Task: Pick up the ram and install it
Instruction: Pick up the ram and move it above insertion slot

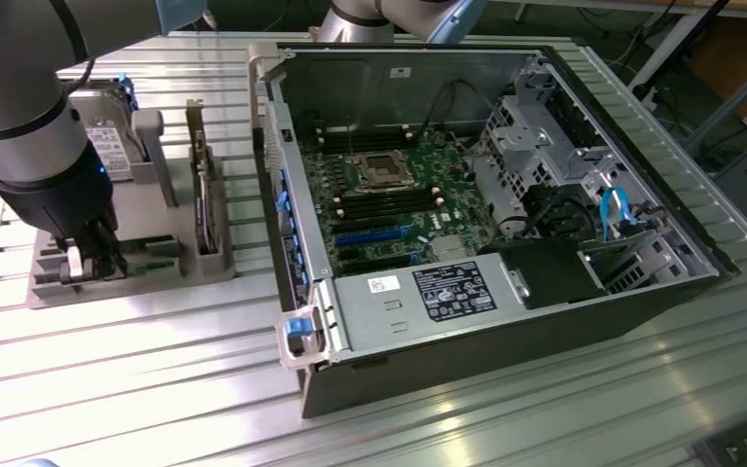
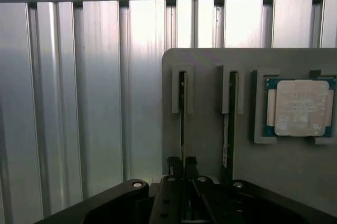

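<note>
Early stage of the task, pickup in progress. The gripper (image 2: 182, 162) stands low over the gray holder (image 2: 205, 129), its two fingertips (image 2: 174, 162) drawn close together on either face of the ram (image 2: 182, 108), pinching it as far as the wrist view shows. The ram sits in the holder's outer slot, the one farthest from the processor (image 2: 301, 108) lying in the holder's recess. An identical second stick (image 2: 230, 124) occupies the slot between the two. The ram appears seated in its slot and not yet lifted, so, in judgement, both the carry and the installation remain to be done. The open computer case (image 1: 308, 321) lies just beside the holder, and the long memory slots on its motherboard (image 1: 393, 209) look unfilled. The ram is seen edge-on, as a long, very thin dark strip standing upright between the holder's two end guides; its chips cannot be made out.
</note>
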`<act>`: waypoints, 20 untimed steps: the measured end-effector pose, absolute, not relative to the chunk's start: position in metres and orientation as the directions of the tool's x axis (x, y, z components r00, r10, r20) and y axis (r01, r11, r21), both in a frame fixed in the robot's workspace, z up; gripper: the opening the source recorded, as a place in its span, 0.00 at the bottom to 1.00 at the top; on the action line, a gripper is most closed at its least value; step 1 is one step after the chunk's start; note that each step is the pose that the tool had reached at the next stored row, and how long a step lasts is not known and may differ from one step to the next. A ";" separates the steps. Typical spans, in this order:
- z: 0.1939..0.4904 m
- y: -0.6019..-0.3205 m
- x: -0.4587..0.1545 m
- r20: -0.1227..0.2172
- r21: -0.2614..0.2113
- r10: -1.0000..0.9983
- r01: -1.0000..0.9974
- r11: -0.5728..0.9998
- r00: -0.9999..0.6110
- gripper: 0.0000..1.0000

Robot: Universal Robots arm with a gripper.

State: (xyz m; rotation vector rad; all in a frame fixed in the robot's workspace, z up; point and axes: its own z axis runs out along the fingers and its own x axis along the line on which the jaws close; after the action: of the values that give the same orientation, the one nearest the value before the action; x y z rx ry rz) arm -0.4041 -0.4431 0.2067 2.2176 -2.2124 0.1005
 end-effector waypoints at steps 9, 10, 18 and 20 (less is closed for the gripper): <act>0.224 -0.444 -0.404 0.036 -0.026 -0.999 -1.000 -0.003 0.002 0.14; 0.227 -0.444 -0.404 0.033 -0.025 -0.999 -1.000 -0.003 0.002 0.14; 0.249 -0.445 -0.404 0.017 -0.015 -1.000 -1.000 -0.002 0.002 0.14; 0.253 -0.445 -0.404 0.014 -0.014 -1.000 -1.000 -0.002 0.002 0.14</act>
State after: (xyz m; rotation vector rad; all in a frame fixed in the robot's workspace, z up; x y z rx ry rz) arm -0.4041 -0.4447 0.2535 2.2237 -2.2185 0.0308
